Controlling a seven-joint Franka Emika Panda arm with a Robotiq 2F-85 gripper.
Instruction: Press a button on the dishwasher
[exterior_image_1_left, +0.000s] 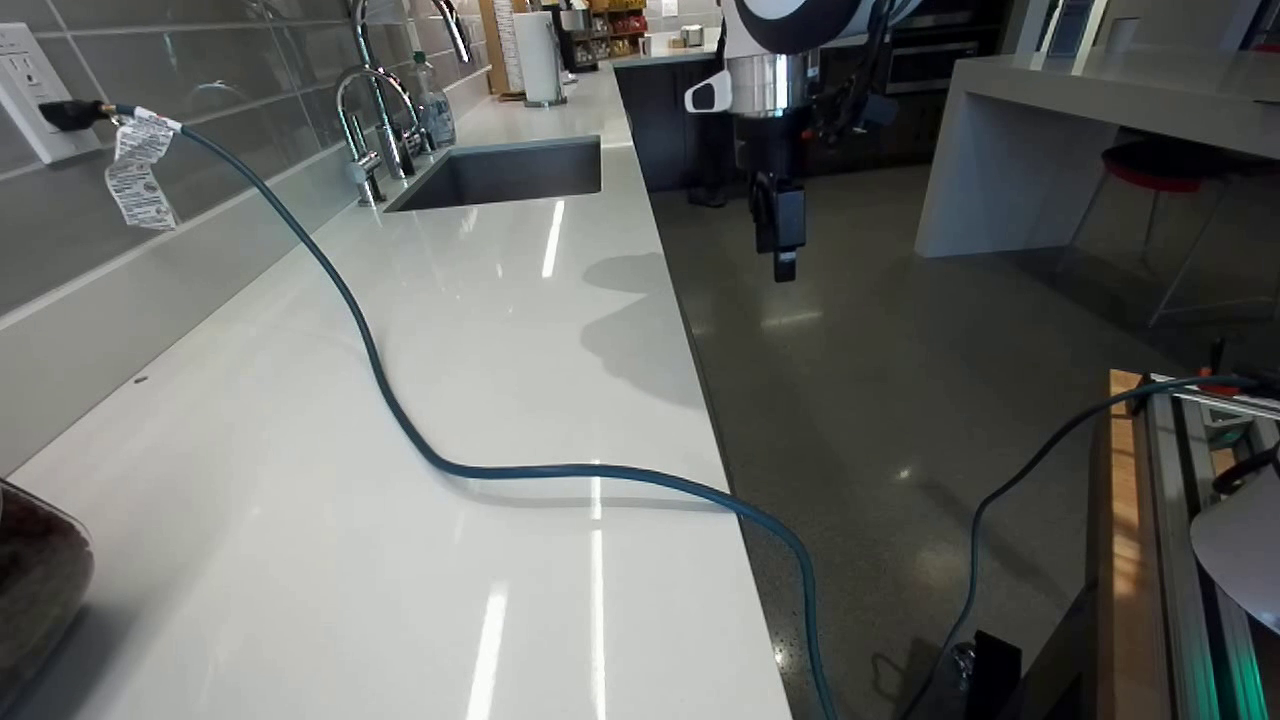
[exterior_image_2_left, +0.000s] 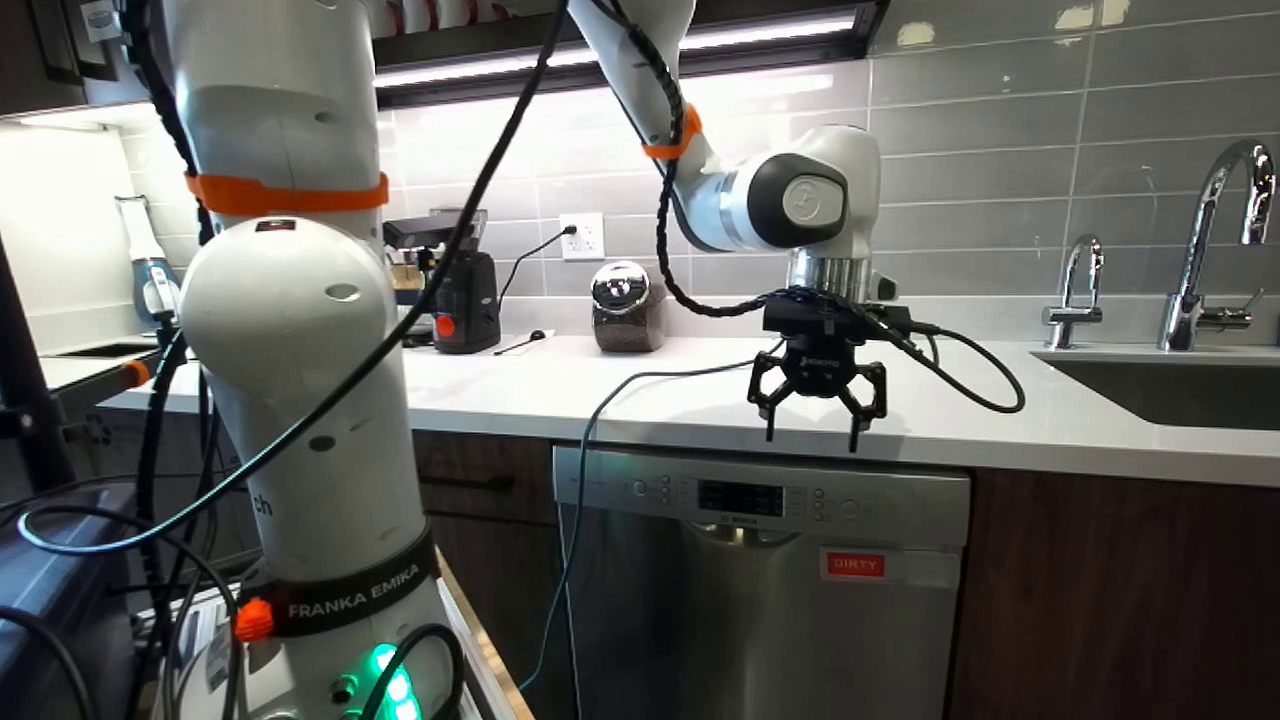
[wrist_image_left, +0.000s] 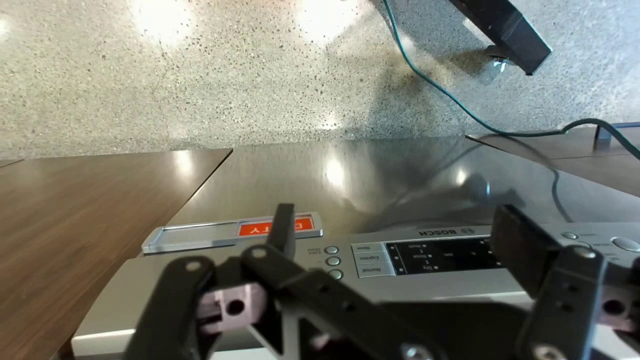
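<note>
- Two fingers of the tool are spread wide from each other, and they point downward.
- The dishwasher stands under the table, and its control panel runs along the top of its front.
- Three small round buttons make a short row beside the dark display; in the wrist view they appear between the fingers, nearer to the finger at the picture's left. Which button is meant, I cannot tell.
- The tool hangs in the air in front of the table's edge, apart from the buttons.
- One red sign with the word "DIRTY" is on the dishwasher, just below the control panel.
- A blue-green cable goes from a wall outlet across the table and down over its edge.
- The sink and two chrome faucets are seen in both exterior views.
- A jar with dark contents stands on the table, near a black appliance, whose kind I cannot tell.
- The white arm wears orange straps, and green light shines at its base.
</note>
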